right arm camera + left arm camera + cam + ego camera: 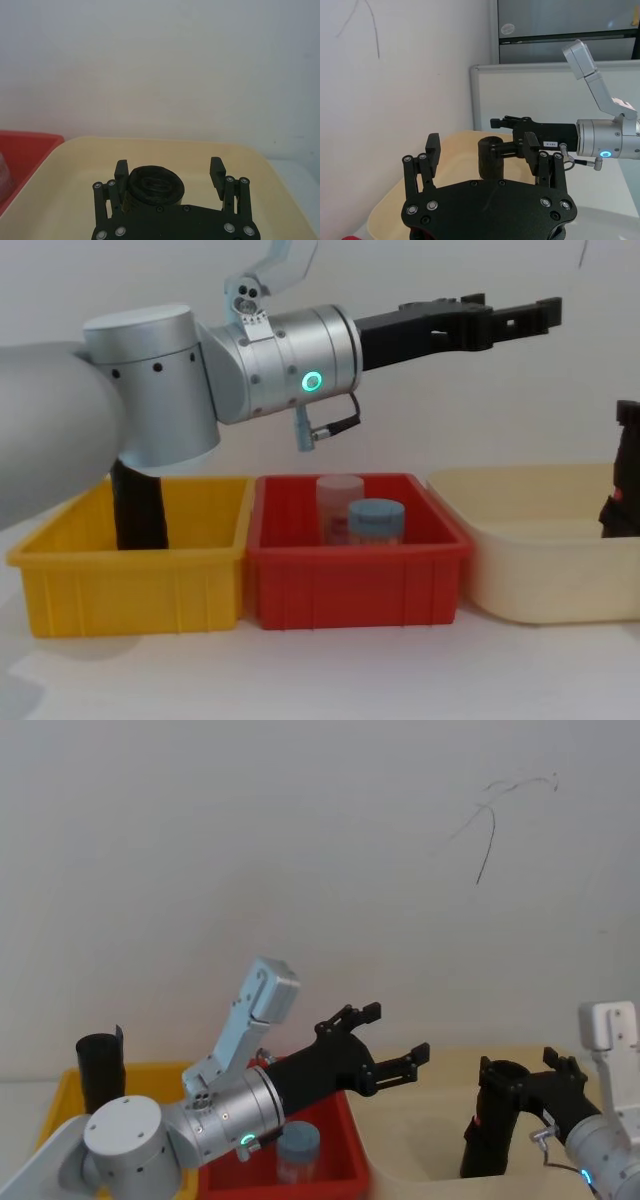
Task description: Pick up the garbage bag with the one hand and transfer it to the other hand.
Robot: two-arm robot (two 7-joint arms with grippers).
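Since the garbage bag (482, 1145) stands upright in the cream bin (420, 1140) on the robot's right, head view puts the right gripper (515, 1082) way nearer. It's straddling the roll's top, while the left gripper (375, 1058) hangs spread in the air over the red bin (345, 1160), pointing across at the bag with open room between. Left wrist view: the left gripper's (481, 145) fingers are wide apart, the bag (490, 162) is straight ahead and well apart, and the right gripper (507, 135) comes at it from the side. Right wrist view: the right gripper (167, 167) is spread around the bag's (155, 184) top, with one finger just beside it and a clear gap at the other, so it's not pinching. Chest view: the left gripper (520, 310) sits high above the bins, so my guess is a handoff needs the bag lifted straight up, clear of the cream bin's (540, 580) wall.
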